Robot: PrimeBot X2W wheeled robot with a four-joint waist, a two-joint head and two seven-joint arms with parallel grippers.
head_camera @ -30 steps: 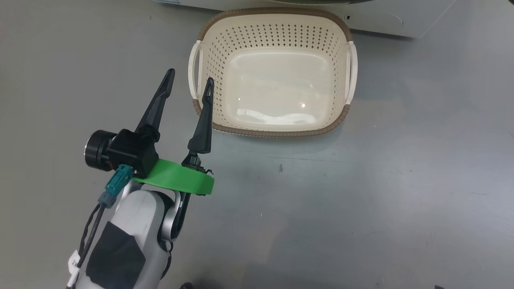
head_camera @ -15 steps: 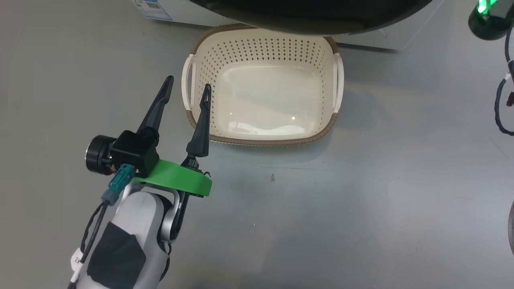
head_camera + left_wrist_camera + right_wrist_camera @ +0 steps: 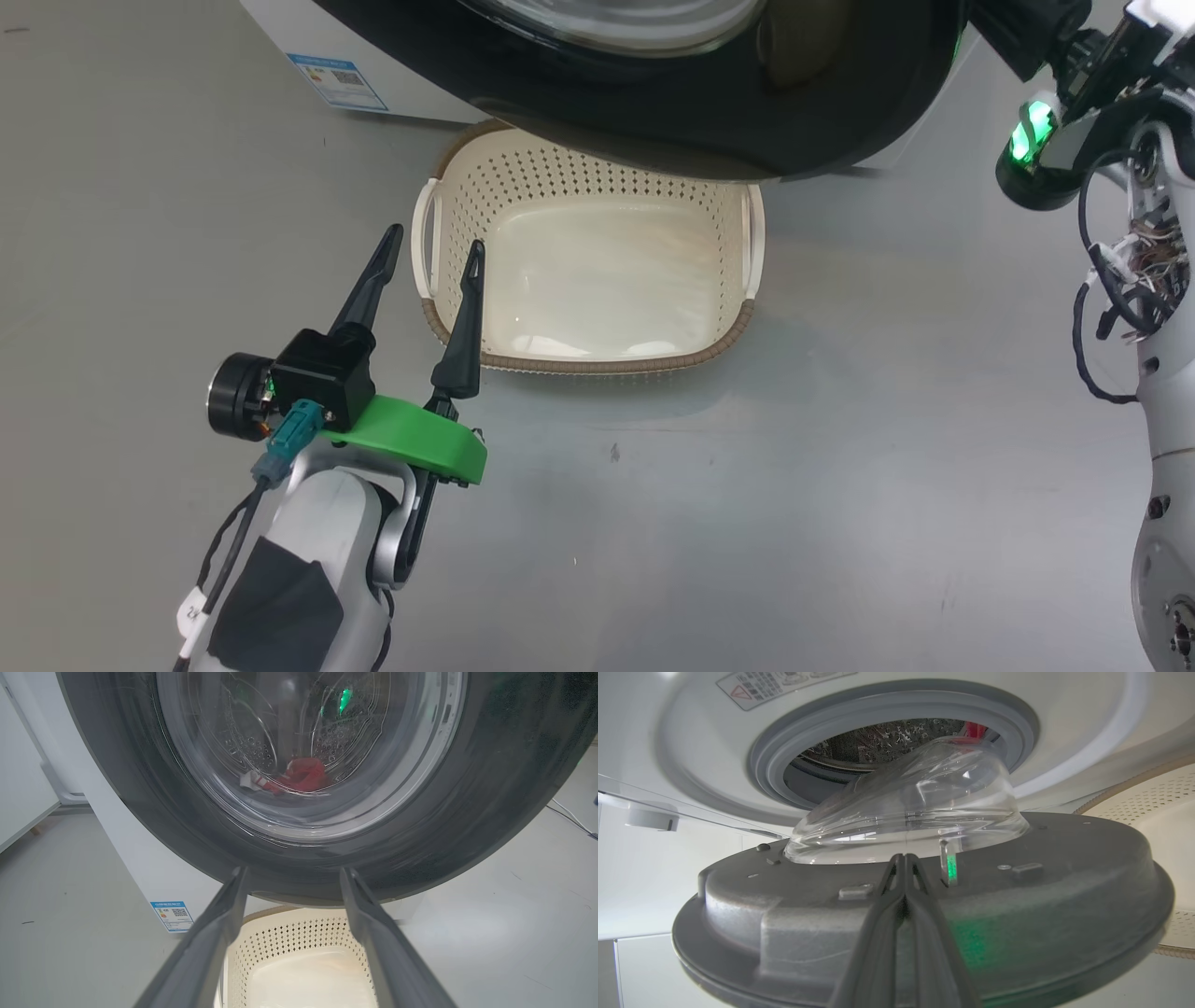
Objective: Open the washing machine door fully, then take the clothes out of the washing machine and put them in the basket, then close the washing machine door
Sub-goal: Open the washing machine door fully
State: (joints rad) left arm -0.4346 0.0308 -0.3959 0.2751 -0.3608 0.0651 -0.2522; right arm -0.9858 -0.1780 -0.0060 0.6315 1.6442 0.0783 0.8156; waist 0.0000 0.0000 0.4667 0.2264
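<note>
— Where is the washing machine door (image 3: 709, 140)?
— Standing part-way open from the washing machine (image 3: 126, 854). In the head view its black ring hangs over the far end of the basket (image 3: 597, 363), which sits on the grey floor (image 3: 840, 467) just in front of the machine.
— And the clothes (image 3: 302, 773)?
— Red with a bit of white, lying low in the drum (image 3: 878, 742) — the left wrist view shows them through the door glass.
— The grippers?
— The left gripper (image 3: 437, 238) is spread wide with nothing between its fingers. It hovers by the basket's near left corner, and one finger crosses the rim in the head view. The right gripper (image 3: 904, 858) is pressed shut with nothing pinched. Its tips lie at the door's grey inner face, just below the glass bowl (image 3: 915, 807) — whether they touch, I cannot tell. The bowl stands apart from the grey gasket (image 3: 766, 765).
</note>
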